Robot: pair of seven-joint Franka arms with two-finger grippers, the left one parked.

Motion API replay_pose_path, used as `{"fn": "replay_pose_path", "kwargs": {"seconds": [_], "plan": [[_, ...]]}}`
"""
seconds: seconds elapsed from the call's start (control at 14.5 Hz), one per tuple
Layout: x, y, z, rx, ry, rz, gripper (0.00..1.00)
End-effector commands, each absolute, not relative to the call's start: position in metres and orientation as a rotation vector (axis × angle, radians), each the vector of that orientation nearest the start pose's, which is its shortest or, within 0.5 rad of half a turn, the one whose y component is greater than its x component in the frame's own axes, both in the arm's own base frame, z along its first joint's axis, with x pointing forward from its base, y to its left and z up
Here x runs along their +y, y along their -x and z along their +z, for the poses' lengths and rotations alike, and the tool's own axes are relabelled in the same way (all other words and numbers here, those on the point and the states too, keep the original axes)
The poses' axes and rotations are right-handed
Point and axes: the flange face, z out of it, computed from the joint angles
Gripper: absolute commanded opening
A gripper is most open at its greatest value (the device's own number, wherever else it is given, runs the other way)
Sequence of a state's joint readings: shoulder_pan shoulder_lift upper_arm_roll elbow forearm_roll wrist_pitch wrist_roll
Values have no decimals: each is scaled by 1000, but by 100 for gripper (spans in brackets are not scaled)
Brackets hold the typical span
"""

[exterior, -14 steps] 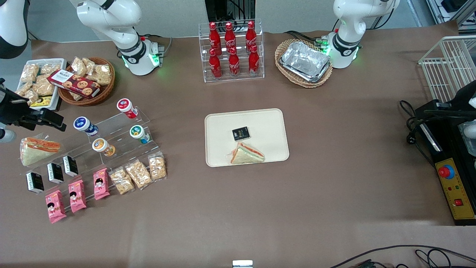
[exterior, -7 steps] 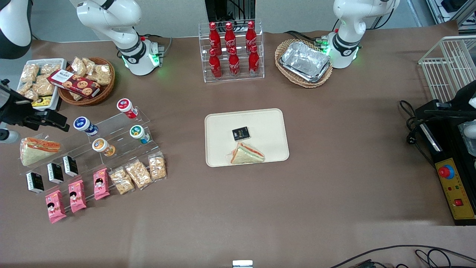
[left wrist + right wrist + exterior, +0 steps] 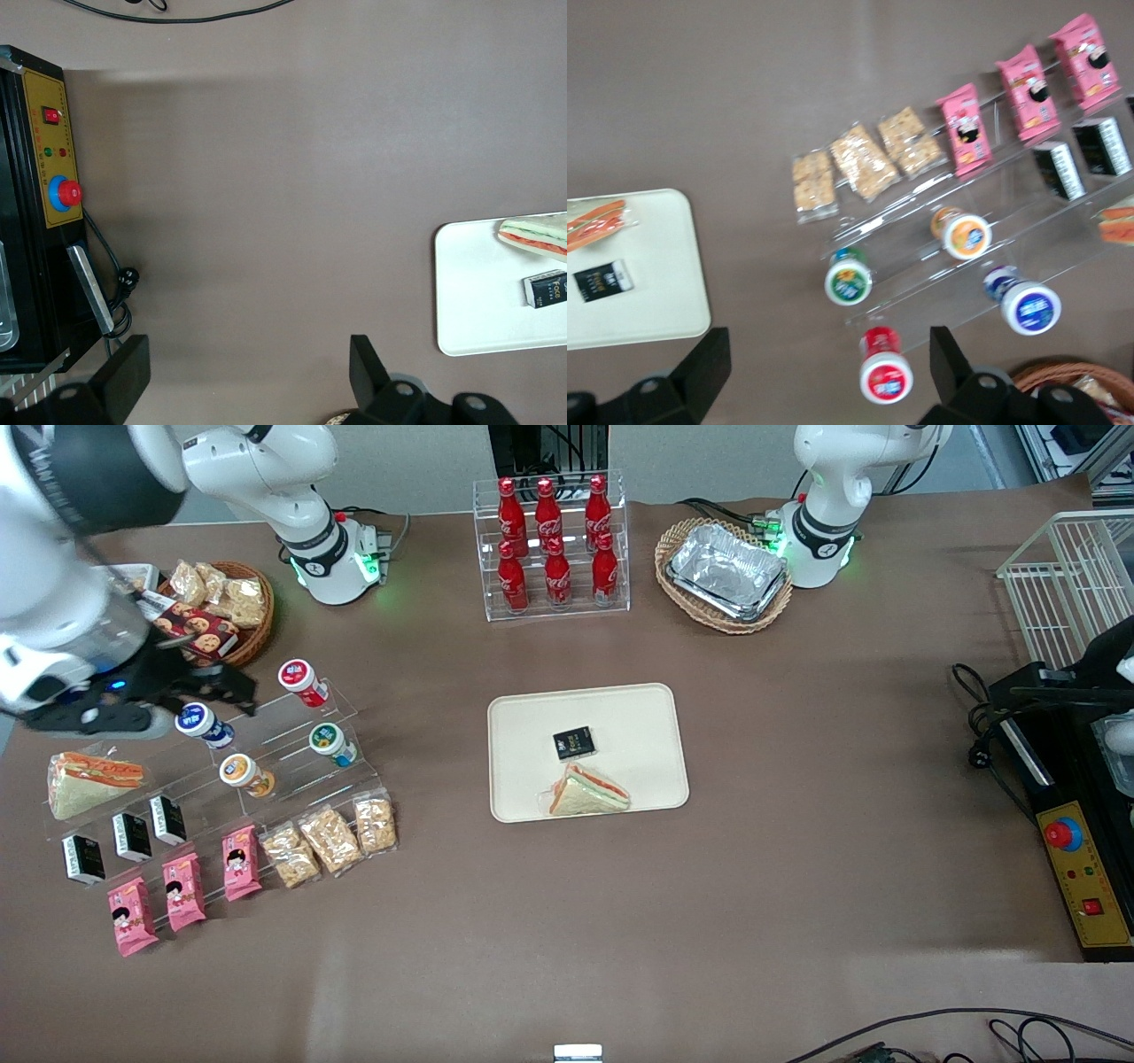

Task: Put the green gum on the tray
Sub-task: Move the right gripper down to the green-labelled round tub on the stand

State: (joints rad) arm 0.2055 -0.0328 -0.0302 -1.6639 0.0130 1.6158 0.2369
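Front view shows the end effector (image 3: pixel 226 691) hanging above the clear stepped stand (image 3: pixel 266 766) at the working arm's end of the table (image 3: pixel 797 886), close over the blue-lidded bottle (image 3: pixel 202 722) and short of the green gum (image 3: pixel 331 743). In the wrist view its fingers (image 3: pixel 700 367) stand spread wide with nothing between them. The green gum sits on a middle step of the stand, lid tilted up, with the red-lidded bottle (image 3: pixel 301 681) on the step above and the orange-lidded bottle (image 3: pixel 245 774) beside it on the same step. The tray (image 3: pixel 638 717) lies well apart toward the table's middle, already carrying a sandwich (image 3: pixel 588 792) and a small black packet (image 3: pixel 573 743).

The step in hand looks like the approach to the grasp. To do it well, the end effector should centre over the green lid before dropping, fingers lined up across the bottle's round body, not along the step, so neither finger clips the acrylic edge or the neighbours. The bottle's lean is hard to judge from here, probably following the step's slope, so matching that tilt would help. A firm squeeze on the body below the lid should hold. The bare part of the tray farther from the front camera than the sandwich seems the safest landing spot.
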Motion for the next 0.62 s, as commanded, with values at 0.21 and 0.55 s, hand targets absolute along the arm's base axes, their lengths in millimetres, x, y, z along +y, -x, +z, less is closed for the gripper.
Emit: {"fn": "replay_pose_path", "kwargs": {"seconds": [0.21, 0.55], "plan": [[123, -495, 566, 72, 3109, -36, 100], [132, -492, 500, 24, 3117, -61, 100]]}}
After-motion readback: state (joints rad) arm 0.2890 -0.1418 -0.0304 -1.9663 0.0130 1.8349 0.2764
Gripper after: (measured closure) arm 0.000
